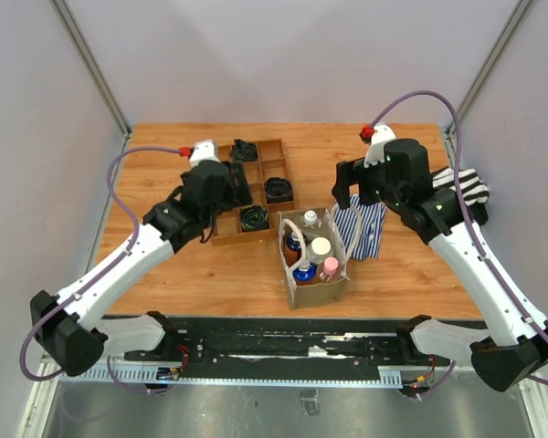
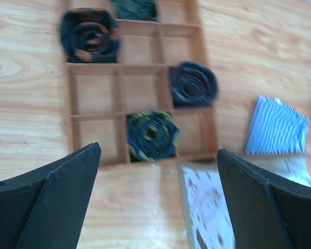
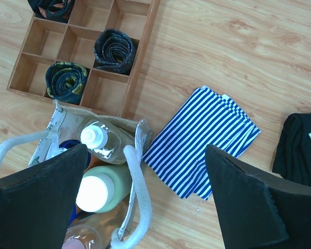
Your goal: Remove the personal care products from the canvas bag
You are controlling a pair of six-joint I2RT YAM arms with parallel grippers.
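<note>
The tan canvas bag (image 1: 318, 290) stands upright on the table's near middle, with white looped handles. Inside it stand a clear bottle with a white cap (image 1: 311, 219), a cream bottle with a wide white cap (image 1: 321, 248), a pink-capped bottle (image 1: 330, 266) and orange bottles with blue tops (image 1: 295, 245). My right gripper (image 3: 145, 202) is open and empty above the bag's right side; the clear bottle (image 3: 101, 140), the cream bottle (image 3: 101, 189) and a handle (image 3: 137, 192) show below it. My left gripper (image 2: 158, 197) is open and empty, above the table left of the bag (image 2: 207, 207).
A brown wooden compartment tray (image 1: 221, 239) with black coiled items (image 1: 278, 189) lies behind and left of the bag. A blue-and-white striped folded cloth (image 3: 202, 140) lies right of the bag. A black-and-white cloth (image 1: 470, 187) lies at the far right.
</note>
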